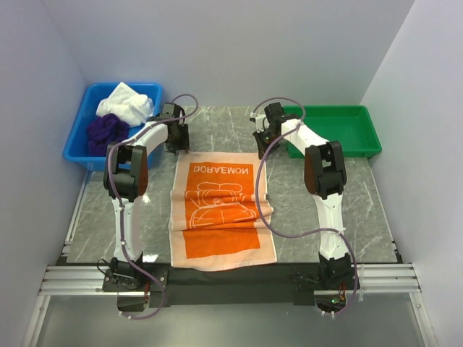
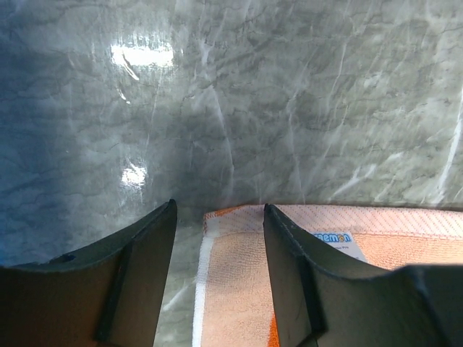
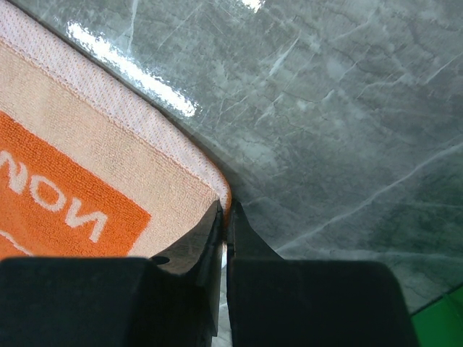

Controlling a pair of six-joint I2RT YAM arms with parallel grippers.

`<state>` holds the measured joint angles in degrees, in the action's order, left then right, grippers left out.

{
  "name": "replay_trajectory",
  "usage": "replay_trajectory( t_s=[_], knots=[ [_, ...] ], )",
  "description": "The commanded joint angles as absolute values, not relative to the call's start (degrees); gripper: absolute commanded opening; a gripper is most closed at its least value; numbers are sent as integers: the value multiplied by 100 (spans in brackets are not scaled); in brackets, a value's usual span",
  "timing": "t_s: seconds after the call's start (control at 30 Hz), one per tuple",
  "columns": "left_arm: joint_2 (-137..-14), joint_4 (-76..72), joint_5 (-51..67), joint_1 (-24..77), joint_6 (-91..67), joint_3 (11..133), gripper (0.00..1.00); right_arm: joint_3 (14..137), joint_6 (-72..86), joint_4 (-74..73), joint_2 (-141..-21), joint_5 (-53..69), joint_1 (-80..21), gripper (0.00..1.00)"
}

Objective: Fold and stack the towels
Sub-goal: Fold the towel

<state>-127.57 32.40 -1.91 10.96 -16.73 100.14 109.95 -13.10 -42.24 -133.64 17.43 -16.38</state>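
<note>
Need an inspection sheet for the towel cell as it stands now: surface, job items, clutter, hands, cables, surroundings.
Surface: grey marble-look table, glare spots, no spills seen.
Job's things: orange towel spread flat mid-table, rumpled across its middle; white towel and purple towel bunched in the blue bin, far left.
Clutter: nothing seen.
Hands: left hand open, straddling the orange towel's far left corner; right hand shut at the far right corner, pinch on cloth not confirmable.
Cables: right arm's cable loops across the towel's right edge.
Surroundings: green tray far right; white walls.
</note>
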Motion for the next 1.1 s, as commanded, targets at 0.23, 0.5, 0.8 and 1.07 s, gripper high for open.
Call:
replay_trajectory(
  t_s=[0.23, 0.5, 0.8, 1.07],
  knots=[
    [-12815, 3533, -544, 1371, -1951, 9396, 55, 10696, -1239, -4043, -13061, 1626, -1591, 0],
    [-12884, 3577, -606, 1371, -1951, 9307, 41, 10538, -1195, -3929, -12982, 1644, -1591, 0],
    [-13008, 3551, -589, 1362, -1890, 9317, 10, 10591, -1204, -3955, -12964, 1617, -1591, 0],
    [-12604, 3630, -948, 1301, -1776, 9667, 1, 10845, -1134, -3841, -12780, 1328, -1582, 0]
  ],
)
